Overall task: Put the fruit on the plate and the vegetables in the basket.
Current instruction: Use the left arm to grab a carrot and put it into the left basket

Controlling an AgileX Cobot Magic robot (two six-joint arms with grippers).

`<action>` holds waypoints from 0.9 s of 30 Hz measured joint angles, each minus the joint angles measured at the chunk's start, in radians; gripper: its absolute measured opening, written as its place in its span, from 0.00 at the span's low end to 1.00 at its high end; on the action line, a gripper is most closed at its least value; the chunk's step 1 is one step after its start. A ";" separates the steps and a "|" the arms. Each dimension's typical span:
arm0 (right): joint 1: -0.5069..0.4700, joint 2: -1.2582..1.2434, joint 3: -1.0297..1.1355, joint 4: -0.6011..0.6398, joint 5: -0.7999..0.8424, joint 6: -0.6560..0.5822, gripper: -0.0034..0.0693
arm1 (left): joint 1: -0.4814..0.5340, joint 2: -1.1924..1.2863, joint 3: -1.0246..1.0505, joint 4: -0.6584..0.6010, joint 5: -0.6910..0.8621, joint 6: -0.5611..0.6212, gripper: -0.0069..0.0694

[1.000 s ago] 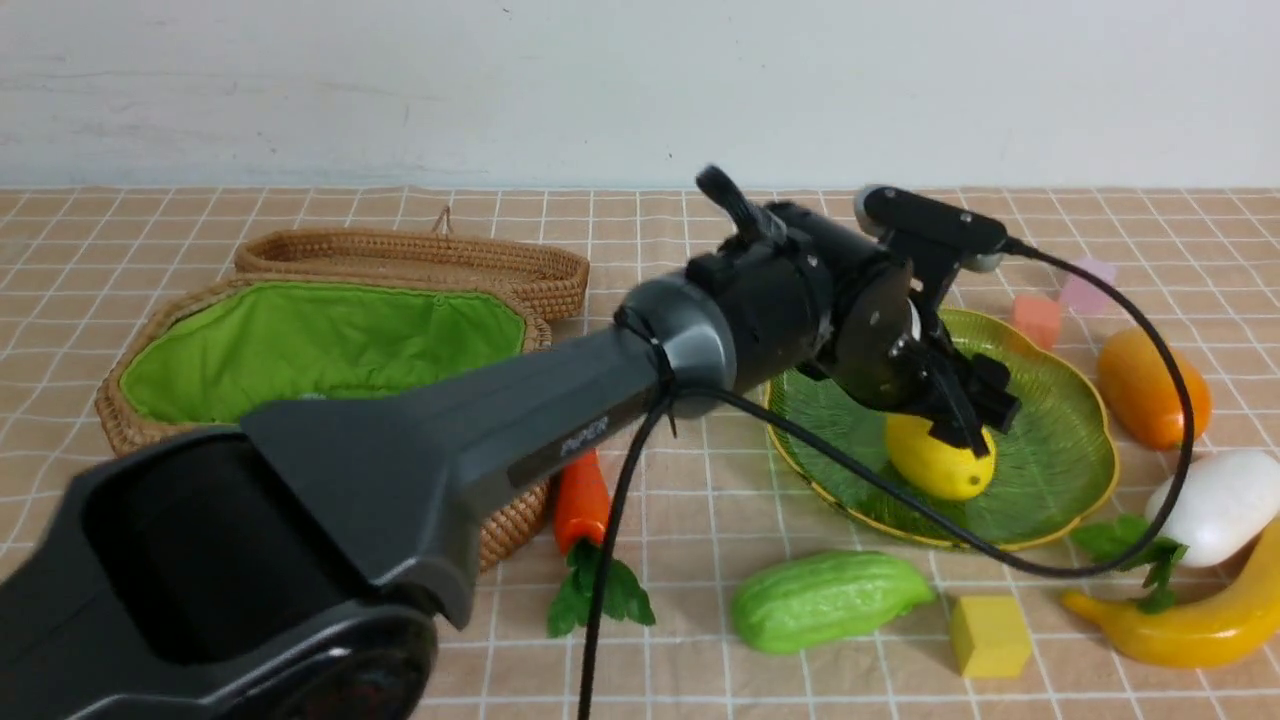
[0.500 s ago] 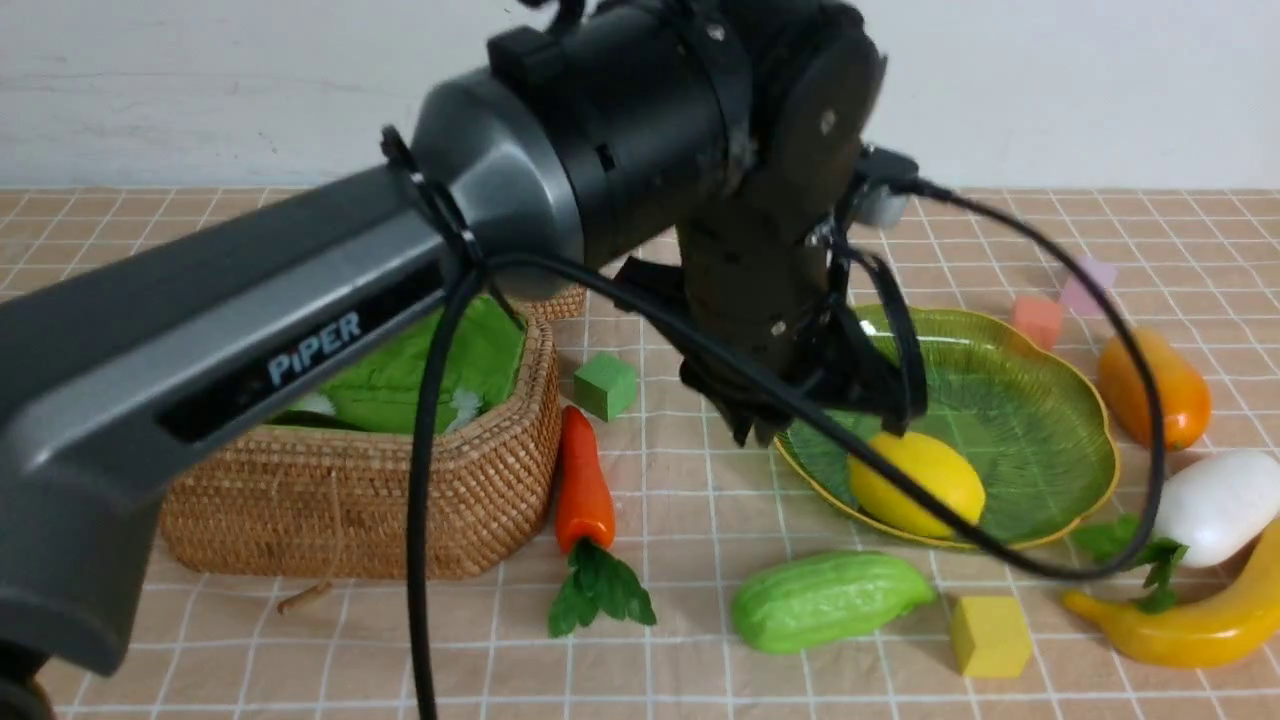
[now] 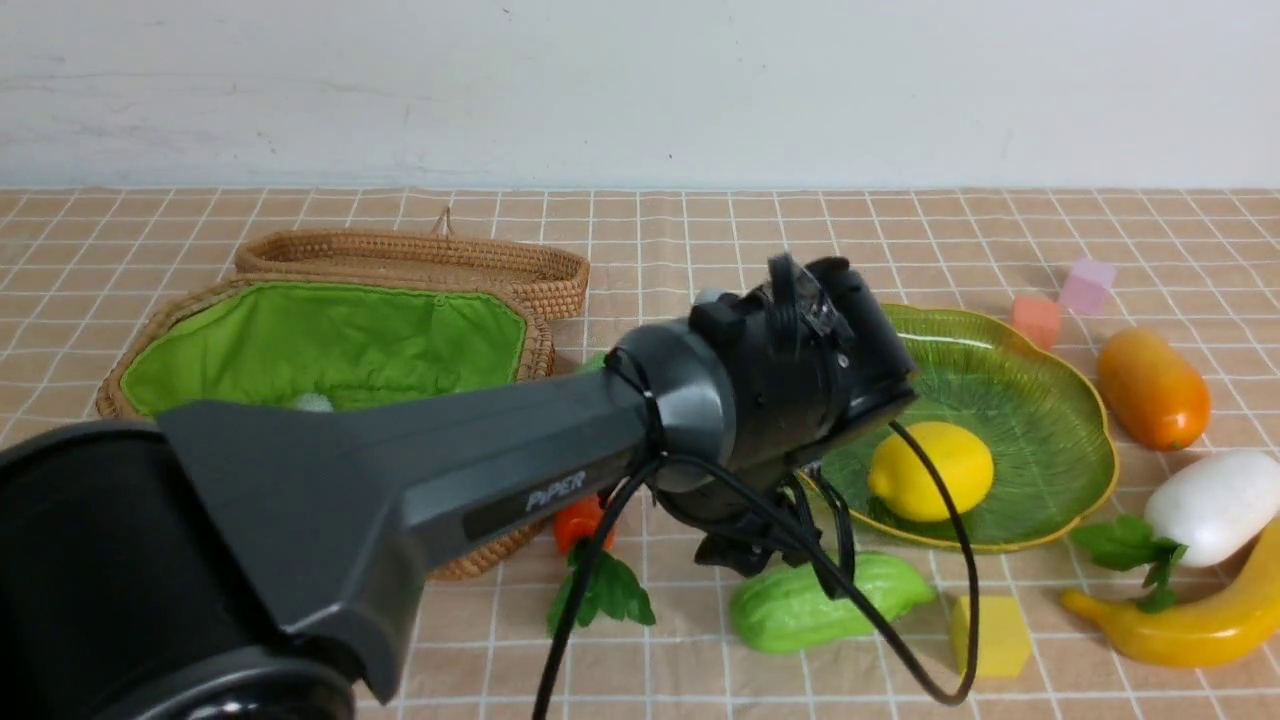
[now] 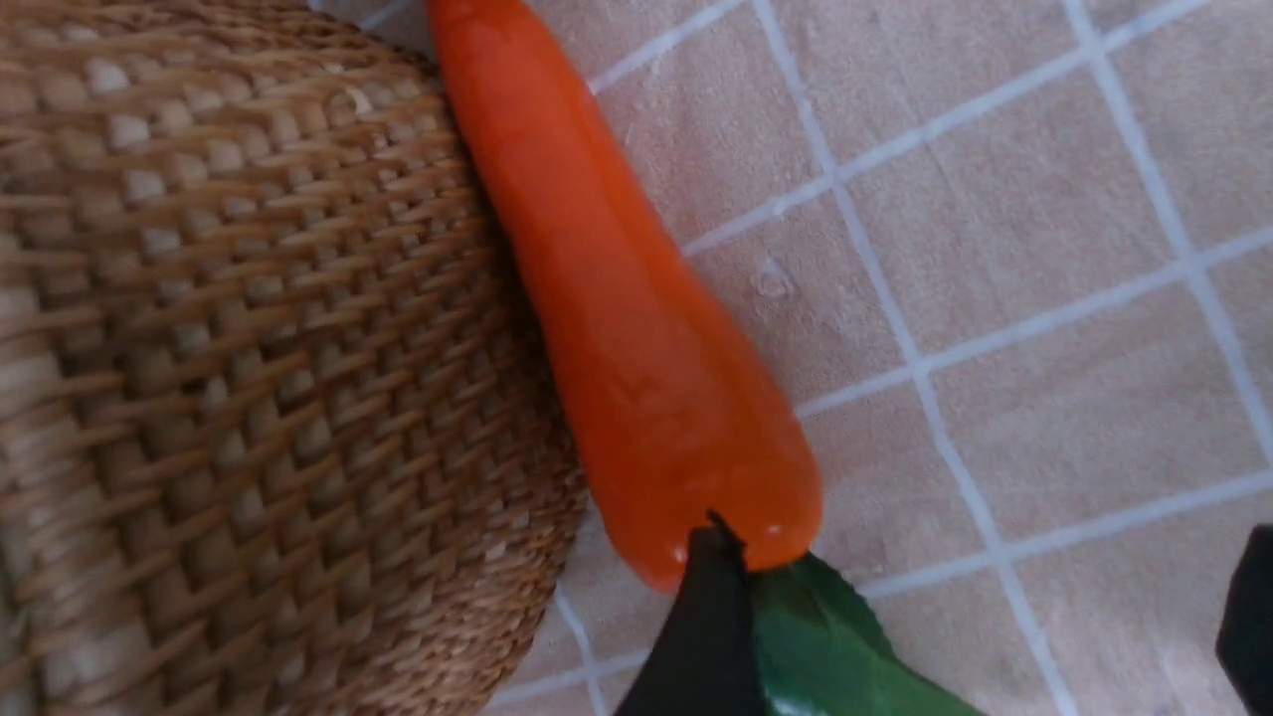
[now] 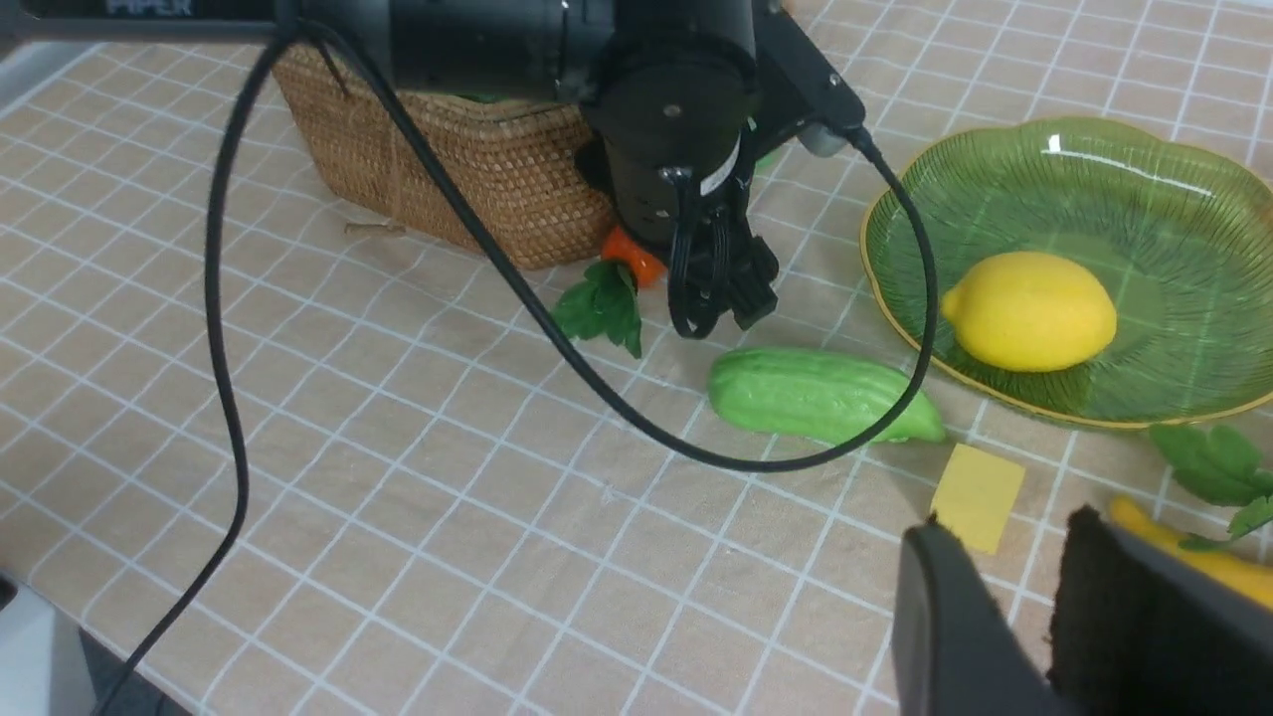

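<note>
My left gripper (image 3: 742,556) is open and empty, pointing down just above the table between the carrot (image 4: 617,298) and the light-green gourd (image 3: 820,600). Neither fingertip (image 4: 701,607) touches the carrot's leaf end. The carrot lies against the basket (image 3: 150,330), whose lid is open. The lemon (image 3: 930,470) lies on the green plate (image 3: 1060,400). The mango (image 3: 1153,388), white radish (image 3: 1215,505) and banana (image 3: 1190,625) lie right of the plate. No eggplant shows. My right gripper (image 5: 1014,542) is nearly shut on nothing, above the table near the banana (image 5: 1174,552).
A yellow cube (image 3: 990,635) sits right of the gourd. An orange cube (image 3: 1037,318) and a pink cube (image 3: 1087,285) sit behind the plate. My left arm and its cable cross the front view's middle and hide most of the carrot.
My left gripper moved away from the lemon on the plate, swung left and came down beside the carrot's leaf end. The lemon stays on the plate.
</note>
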State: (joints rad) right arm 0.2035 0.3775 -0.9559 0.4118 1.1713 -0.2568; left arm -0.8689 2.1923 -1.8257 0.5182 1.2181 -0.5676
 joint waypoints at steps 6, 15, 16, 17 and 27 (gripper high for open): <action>0.000 0.000 0.000 0.000 0.018 0.000 0.31 | 0.065 0.031 0.000 -0.024 -0.005 -0.003 0.81; 0.000 0.000 0.000 0.000 0.019 0.000 0.32 | 0.091 0.033 0.000 -0.027 -0.051 -0.006 0.78; 0.000 0.000 0.000 0.000 0.019 0.000 0.32 | 0.095 0.033 0.000 -0.033 -0.056 -0.006 0.78; 0.000 0.000 0.000 0.000 0.019 0.000 0.32 | 0.106 0.033 0.000 -0.047 -0.065 -0.007 0.78; 0.000 0.000 0.000 0.000 0.023 0.000 0.31 | 0.131 0.049 -0.001 -0.051 -0.079 -0.033 0.78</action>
State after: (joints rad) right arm 0.2035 0.3775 -0.9559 0.4118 1.1945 -0.2568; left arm -0.7377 2.2409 -1.8268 0.4675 1.1391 -0.6009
